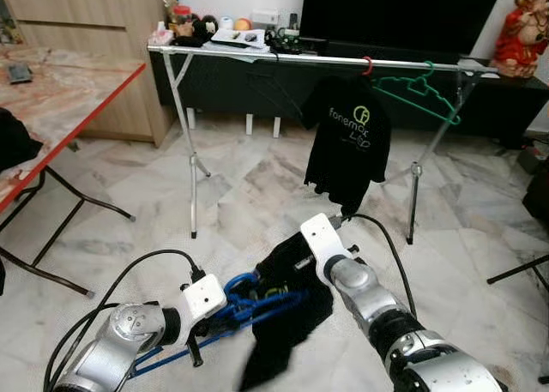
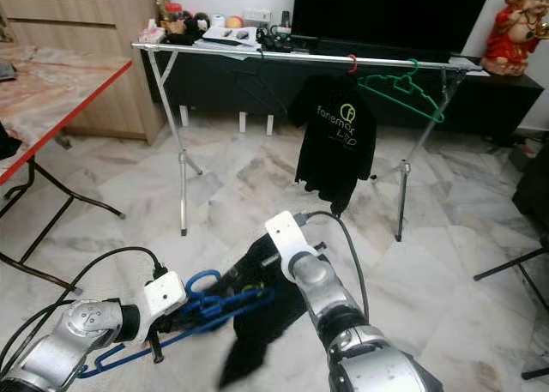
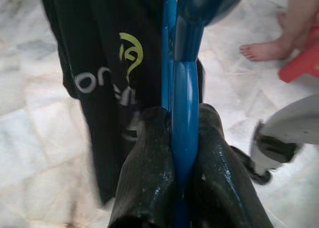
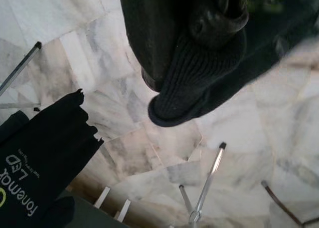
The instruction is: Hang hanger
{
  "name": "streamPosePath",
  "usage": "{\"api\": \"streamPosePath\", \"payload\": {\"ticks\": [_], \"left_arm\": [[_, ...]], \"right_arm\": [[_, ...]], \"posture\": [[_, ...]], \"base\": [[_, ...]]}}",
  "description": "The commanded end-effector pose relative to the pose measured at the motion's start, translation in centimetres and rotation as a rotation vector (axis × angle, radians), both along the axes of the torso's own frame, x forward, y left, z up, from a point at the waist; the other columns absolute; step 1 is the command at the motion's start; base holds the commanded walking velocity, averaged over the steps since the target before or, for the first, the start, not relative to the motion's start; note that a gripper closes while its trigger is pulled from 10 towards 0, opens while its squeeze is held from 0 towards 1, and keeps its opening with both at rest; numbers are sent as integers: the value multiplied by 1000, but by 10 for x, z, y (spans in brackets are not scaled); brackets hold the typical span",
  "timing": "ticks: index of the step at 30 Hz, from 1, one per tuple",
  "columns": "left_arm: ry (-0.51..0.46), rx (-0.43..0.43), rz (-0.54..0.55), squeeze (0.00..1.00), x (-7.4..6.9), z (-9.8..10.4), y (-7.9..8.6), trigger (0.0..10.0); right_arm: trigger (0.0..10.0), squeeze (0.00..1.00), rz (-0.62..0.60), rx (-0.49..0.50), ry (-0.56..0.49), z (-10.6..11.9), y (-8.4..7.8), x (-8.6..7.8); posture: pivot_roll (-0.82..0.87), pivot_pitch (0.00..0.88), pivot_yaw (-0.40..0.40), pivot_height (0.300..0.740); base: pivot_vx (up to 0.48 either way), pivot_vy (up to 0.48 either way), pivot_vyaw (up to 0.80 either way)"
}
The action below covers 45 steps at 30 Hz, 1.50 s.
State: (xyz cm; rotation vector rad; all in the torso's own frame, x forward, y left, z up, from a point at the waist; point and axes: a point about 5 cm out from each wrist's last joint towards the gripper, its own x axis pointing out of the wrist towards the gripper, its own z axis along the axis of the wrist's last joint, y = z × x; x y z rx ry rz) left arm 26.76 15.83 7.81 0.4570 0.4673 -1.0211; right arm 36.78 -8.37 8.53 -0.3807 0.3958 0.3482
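My left gripper [image 3: 182,115] is shut on a blue hanger [image 1: 257,304], low in front of me above the floor. A black shirt [image 1: 283,323] with a green logo hangs behind that hanger. My right gripper [image 4: 199,23] is shut on the shirt's ribbed collar [image 4: 189,73], just right of the hanger. Ahead stands a metal clothes rack [image 1: 257,56]. On its rail hang another black shirt [image 1: 347,143] on a red hanger [image 1: 367,65] and a bare green hanger [image 1: 420,96].
A red-edged folding table [image 1: 51,92] stands at the left, with a wooden cabinet [image 1: 94,32] behind it. A dark TV [image 1: 395,10] and a red statue [image 1: 523,36] sit behind the rack. A person's bare foot [image 3: 266,51] is on the marble floor nearby.
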Motion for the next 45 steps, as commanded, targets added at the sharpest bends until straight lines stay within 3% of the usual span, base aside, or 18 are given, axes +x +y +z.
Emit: {"api": "streamPosePath", "payload": {"ticks": [1,14,22,29,32,36,41,45], "left_arm": [[14,-7,-31,0,-3,5,-4,10000],[30,8,-76,0,-9,6,-15,10000],[-156,54,82,0,15,6,-14,10000],[-205,59,152,0,24,6,-13,10000],[-99,-5,27,0,7,2,-19,10000],[-53,-41,-45,0,-2,4,-26,10000],[-50,-82,-111,0,-8,15,-39,10000],[-93,-83,-92,0,-3,21,-43,10000]], "right_arm": [[10000,0,-36,34,-10,9,2,5],[10000,0,-140,139,19,10,8,5],[10000,0,-139,189,15,16,11,8],[10000,0,-156,178,5,18,4,10],[10000,0,-172,159,3,17,-2,11],[10000,0,-188,151,10,15,-4,10],[10000,0,-239,181,34,11,-5,9],[10000,0,-255,187,35,11,-5,8]], "posture": [[16,0,-89,740],[24,0,-87,740],[11,0,-88,740],[9,0,-89,740],[14,0,-88,740],[19,0,-90,740],[28,0,-93,740],[28,0,-93,740]], "base": [[0,0,0],[0,0,0],[0,0,0],[0,0,0],[0,0,0],[0,0,0],[0,0,0],[0,0,0]]}}
